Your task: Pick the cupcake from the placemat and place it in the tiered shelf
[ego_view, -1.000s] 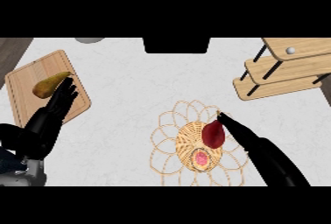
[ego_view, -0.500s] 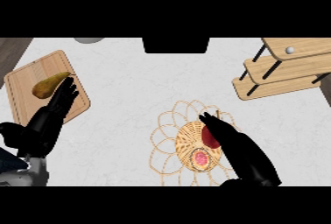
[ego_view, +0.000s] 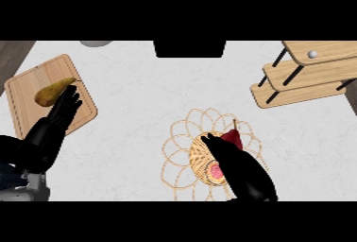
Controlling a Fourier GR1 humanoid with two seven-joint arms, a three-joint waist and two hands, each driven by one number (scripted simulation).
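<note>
One cupcake [ego_view: 209,163], tan ridged wrapper, pink top, on placemat [ego_view: 182,142]

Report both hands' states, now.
Left hand: open, resting over the cutting board, holding nothing.
Right hand: over the cupcake on the placemat; grip cannot be told.

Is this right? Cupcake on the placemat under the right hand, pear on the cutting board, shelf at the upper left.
Not quite. The head view shows the tiered shelf at the upper right. The rest holds: cupcake on the placemat under the right hand, pear on the cutting board.
</note>
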